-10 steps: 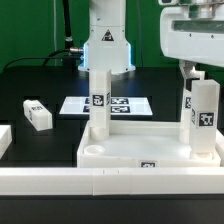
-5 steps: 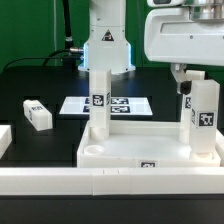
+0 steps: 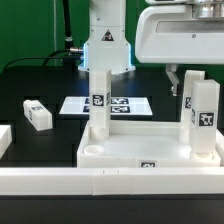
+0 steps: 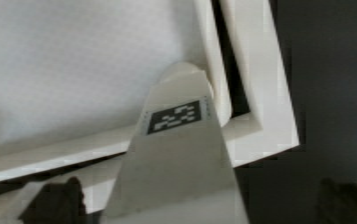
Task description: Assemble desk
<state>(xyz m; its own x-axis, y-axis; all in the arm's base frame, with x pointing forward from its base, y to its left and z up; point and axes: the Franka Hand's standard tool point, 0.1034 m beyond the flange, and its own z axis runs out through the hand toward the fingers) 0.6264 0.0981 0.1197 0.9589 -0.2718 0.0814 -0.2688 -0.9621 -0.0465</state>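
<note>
White plastic rectangular tray-like tabletop (image 3: 135, 150) with raised rim, lying on the black table (image 3: 30, 85) just behind a long white border rail (image 3: 60, 180). Three square white tagged post legs stand upright in it, one on the left and two on the right, front and rear, as the exterior view shows them. The two-finger gripper (image 3: 195, 82) straddles the front right leg's top, jaws spread, touching nothing. A loose white leg (image 3: 37, 115) lies on the table, well apart. The marker board (image 3: 75, 104) lies behind the tabletop.
</note>
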